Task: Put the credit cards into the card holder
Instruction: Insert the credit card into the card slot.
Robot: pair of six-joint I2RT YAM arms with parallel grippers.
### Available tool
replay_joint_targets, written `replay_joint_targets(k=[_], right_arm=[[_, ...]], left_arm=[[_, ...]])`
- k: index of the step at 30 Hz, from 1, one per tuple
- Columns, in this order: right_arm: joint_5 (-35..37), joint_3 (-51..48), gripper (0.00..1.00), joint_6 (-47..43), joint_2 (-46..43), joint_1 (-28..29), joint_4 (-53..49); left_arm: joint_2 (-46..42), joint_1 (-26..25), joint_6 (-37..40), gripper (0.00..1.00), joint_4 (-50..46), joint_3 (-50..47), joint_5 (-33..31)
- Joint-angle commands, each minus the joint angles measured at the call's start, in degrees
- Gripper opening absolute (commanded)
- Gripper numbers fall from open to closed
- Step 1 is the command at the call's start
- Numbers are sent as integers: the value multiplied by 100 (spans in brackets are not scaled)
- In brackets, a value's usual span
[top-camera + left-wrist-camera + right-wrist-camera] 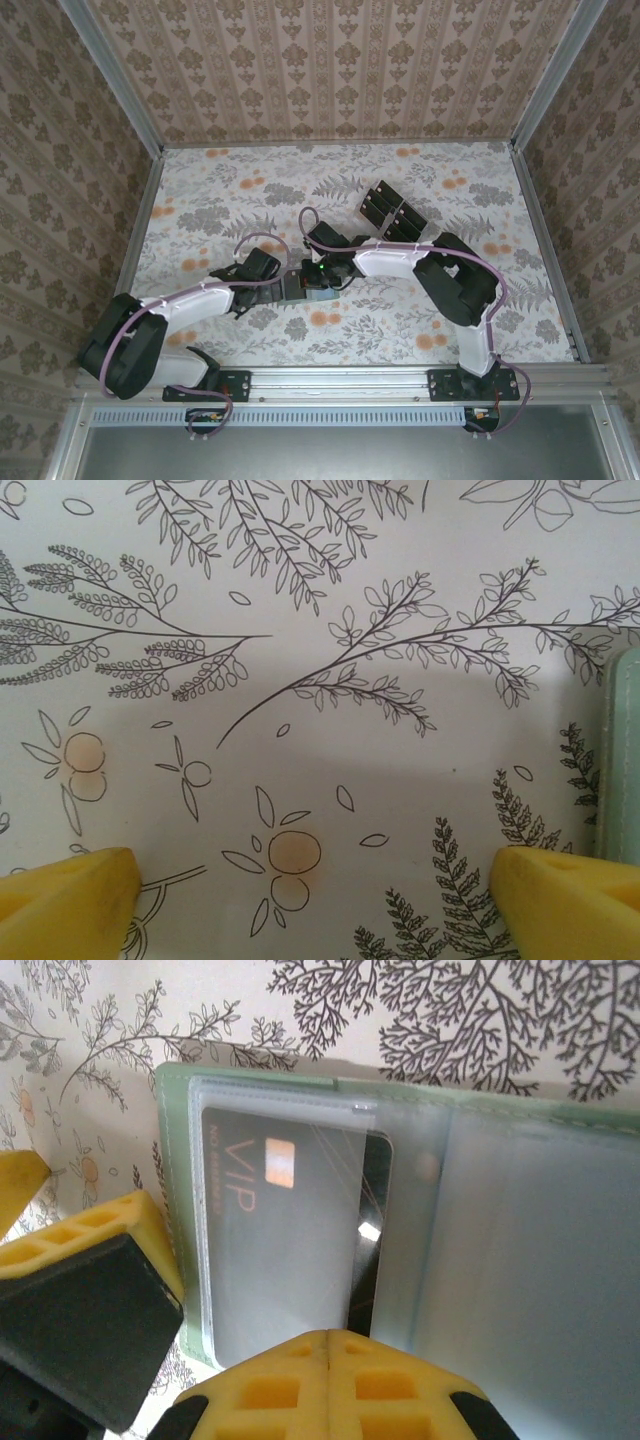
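The sage-green card holder (250, 1075) lies open on the floral cloth, its clear sleeves facing up. A black credit card (285, 1215) marked VIP sits in the left sleeve, with its right edge showing past the sleeve. My right gripper (330, 1338) is shut, its tips over the near edge of that sleeve and card. My left gripper (310, 900) is wide open just left of the holder (622, 750), with only cloth between its fingers. From above, both grippers (288, 285) (322, 274) meet at the holder (326, 298). More black cards (390, 212) lie behind.
The spare cards rest in a clear slotted tray (377, 190) at the back centre-right. Patterned walls with metal rails (140, 250) enclose the table. One left finger (85, 1235) stands close beside the holder's left edge.
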Motion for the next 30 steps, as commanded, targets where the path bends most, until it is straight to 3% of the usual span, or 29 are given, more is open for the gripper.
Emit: replay_joint_targets(k=[1, 8, 10, 30], right_arm=[[237, 137, 8, -311, -585, -75, -436], [676, 339, 33, -917, -687, -268, -1106], [776, 435, 36, -1082, -609, -300, -1248], [727, 526, 37, -1419, 236, -552, -1247]], left_arm=[[-291, -26, -7, 100, -375, 138, -49], [-900, -26, 45, 100, -661, 177, 70], [-958, -39, 22, 100, -663, 194, 167], [-327, -555, -229, 100, -501, 601, 42]])
